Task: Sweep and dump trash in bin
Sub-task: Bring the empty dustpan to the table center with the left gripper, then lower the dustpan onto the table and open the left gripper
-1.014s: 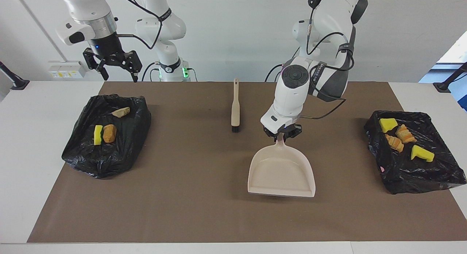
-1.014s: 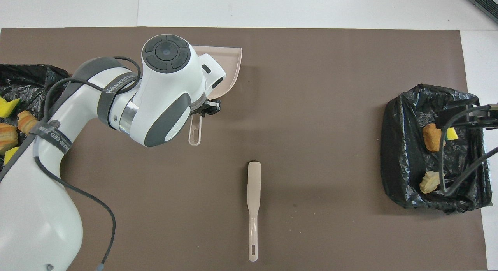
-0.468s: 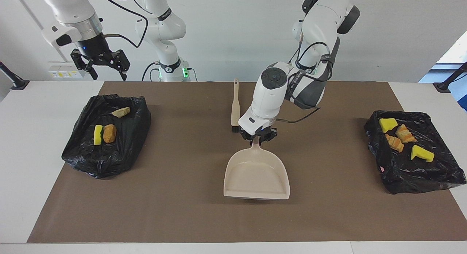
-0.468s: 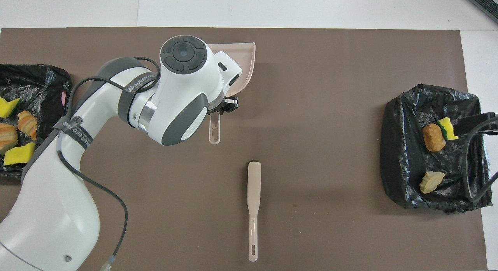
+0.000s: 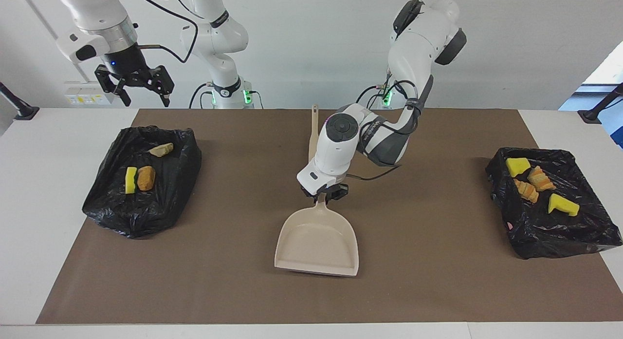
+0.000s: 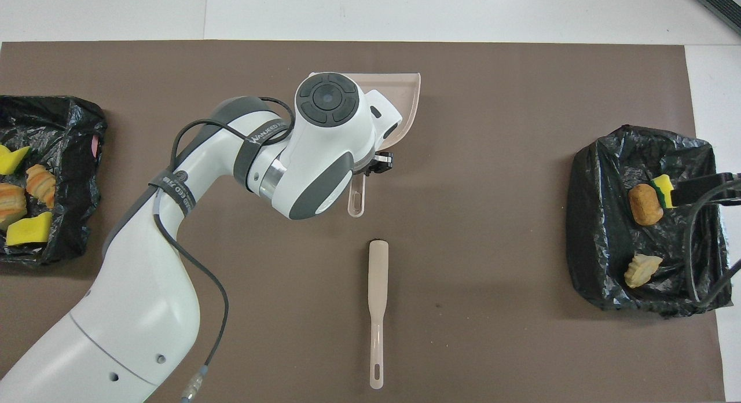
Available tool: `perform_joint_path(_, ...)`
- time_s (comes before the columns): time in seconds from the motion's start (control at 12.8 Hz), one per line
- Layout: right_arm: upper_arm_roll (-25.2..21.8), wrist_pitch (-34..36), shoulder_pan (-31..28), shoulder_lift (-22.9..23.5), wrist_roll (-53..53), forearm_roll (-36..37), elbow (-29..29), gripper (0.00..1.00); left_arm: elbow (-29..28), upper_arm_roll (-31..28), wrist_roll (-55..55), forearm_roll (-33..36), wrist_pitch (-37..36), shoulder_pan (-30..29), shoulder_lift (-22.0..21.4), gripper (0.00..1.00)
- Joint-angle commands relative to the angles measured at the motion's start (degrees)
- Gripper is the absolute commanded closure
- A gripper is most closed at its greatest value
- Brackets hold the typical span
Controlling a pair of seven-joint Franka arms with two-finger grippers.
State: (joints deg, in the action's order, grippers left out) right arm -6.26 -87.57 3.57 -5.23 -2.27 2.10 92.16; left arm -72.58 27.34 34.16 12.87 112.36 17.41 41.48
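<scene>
**Dustpan held up over the mat, trash sitting in two black bags**

In the overhead view the big white left arm hides most of the beige dustpan (image 6: 405,102). Only one corner and the handle tip stick out. The right tool can be seen only in part there, with its dark cables at 3 o'clock. The brush's black bristles are a tiny dark end at the top of the brush (image 6: 377,299) in that view, and in the facing view the arm covers them.

The left tool (image 5: 324,195) is clenched on the dustpan's thin handle. The dustpan (image 5: 317,241) is smooth plastic, shaped like a wide scoop with a flat open lip, and it is empty. It hangs a little above the brown mat (image 5: 438,290), with a shadow under it.

The right tool (image 5: 135,85) is spread wide, grasping nothing, up in the air above the black bag (image 5: 141,212) at 9 o'clock in the facing view.

That crinkly, shiny bag has three pieces of trash (image 5: 138,176) in it. The other black bag (image 5: 559,236), at 3 o'clock, holds four more pieces (image 5: 535,183): yellow sponge chunks and bumpy orange bread lumps.

The surface (image 5: 44,207) is brown.
</scene>
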Motion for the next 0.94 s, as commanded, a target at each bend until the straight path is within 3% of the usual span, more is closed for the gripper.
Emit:
perform_joint_path(0.0, -0.3, -0.1, 0.2, -1.2, -0.5, -1.0, 1.3, 0.0, 1.3, -0.6, 0.5, 1.3, -1.5, 1.0, 0.4, 1.0)
perform_joint_path(0.16, -0.3, -0.1, 0.2, -1.2, -0.5, -1.0, 1.3, 0.0, -1.0, -0.7, 0.5, 1.6, -1.4, 1.2, -0.5, 0.99)
perform_joint_path(0.39, -0.3, -0.1, 0.2, -1.2, -0.5, -1.0, 1.3, 0.0, -1.7, -0.7, 0.5, 1.6, -1.5, 1.1, -1.1, 0.83)
perform_joint_path(0.55, -0.3, -0.1, 0.2, -1.2, -0.5, -1.0, 1.3, 0.0, -1.7, -0.8, 0.6, 1.5, -2.8, 1.2, -1.1, 0.81)
perform_joint_path(0.86, -0.3, -0.1, 0.2, -1.2, -0.5, -1.0, 1.3, 0.0, -1.6, -0.8, 0.6, 2.9, -3.3, 1.1, -1.1, 0.65)
